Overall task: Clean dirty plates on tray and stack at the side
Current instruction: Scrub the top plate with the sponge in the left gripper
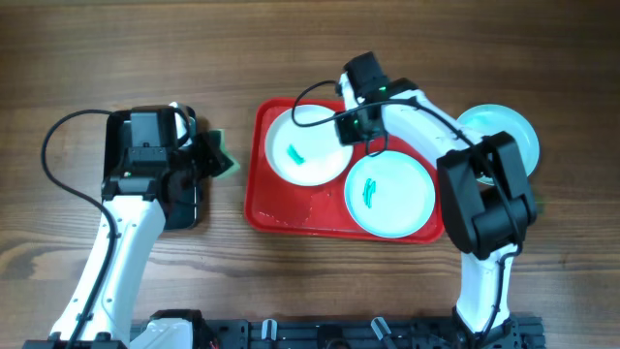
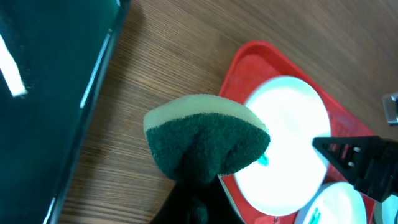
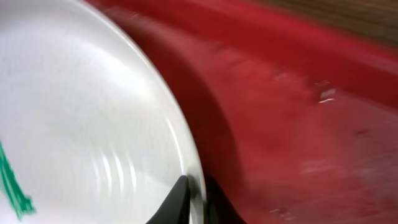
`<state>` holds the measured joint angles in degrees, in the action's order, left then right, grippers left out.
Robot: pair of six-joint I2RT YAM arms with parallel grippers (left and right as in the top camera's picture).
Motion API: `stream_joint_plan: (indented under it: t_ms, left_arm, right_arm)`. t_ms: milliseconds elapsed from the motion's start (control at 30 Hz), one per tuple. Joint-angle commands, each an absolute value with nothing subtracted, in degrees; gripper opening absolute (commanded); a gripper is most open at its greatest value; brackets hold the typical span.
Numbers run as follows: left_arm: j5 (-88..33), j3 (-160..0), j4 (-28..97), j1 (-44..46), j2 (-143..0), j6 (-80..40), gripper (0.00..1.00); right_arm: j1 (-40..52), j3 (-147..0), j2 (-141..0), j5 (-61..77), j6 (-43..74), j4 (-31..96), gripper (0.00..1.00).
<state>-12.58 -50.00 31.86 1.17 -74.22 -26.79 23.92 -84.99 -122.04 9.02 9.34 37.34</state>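
The red tray (image 1: 291, 208) holds a white plate (image 1: 302, 145) with a green smear at its left and a pale blue plate (image 1: 390, 194) with green smears at its right. Another pale blue plate (image 1: 504, 126) lies on the table right of the tray. My right gripper (image 1: 347, 124) is shut on the white plate's right rim (image 3: 186, 155), one finger on each side of the rim (image 3: 196, 199). My left gripper (image 1: 208, 155) is shut on a green and yellow sponge (image 2: 205, 137), left of the tray (image 2: 249, 62) over bare wood. The white plate shows in the left wrist view (image 2: 286, 143).
A black tray (image 1: 184, 208) lies under my left arm at the table's left (image 2: 50, 93). My right arm (image 1: 484, 194) reaches across the tray's right end and partly covers the plate outside it.
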Motion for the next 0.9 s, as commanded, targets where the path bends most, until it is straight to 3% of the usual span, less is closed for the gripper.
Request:
stream_joint_plan:
  t_ms: [0, 100, 367, 600, 733, 867]
  left_arm:
    - [-14.1, -49.8, 31.3, 5.7, -74.4, -25.6, 0.04]
    - [-12.4, -49.8, 30.2, 9.6, -76.0, -25.7, 0.04]
    - [-12.4, -49.8, 22.9, 17.2, -85.3, -26.3, 0.04]
    - [-12.1, -49.8, 11.0, 20.2, -96.1, -39.6, 0.04]
    - [-12.8, -49.8, 2.7, 23.3, -101.3, -41.5, 0.04]
    - [-1.1, -49.8, 11.0, 23.5, -104.6, -40.8, 0.04]
  right_arm:
    - [27.6, -84.7, -123.2, 10.3, 15.4, 40.2, 0.05]
    - [28.7, -84.7, -123.2, 10.2, 22.1, 43.3, 0.04]
    - [30.3, -84.6, -123.2, 10.4, 21.3, 48.6, 0.04]
    - [30.3, -84.6, -123.2, 10.9, 22.9, 48.5, 0.04]
    - [30.3, -84.6, -123.2, 10.8, 24.1, 47.8, 0.04]
    - [30.3, -84.6, -123.2, 10.8, 24.0, 47.9, 0.04]
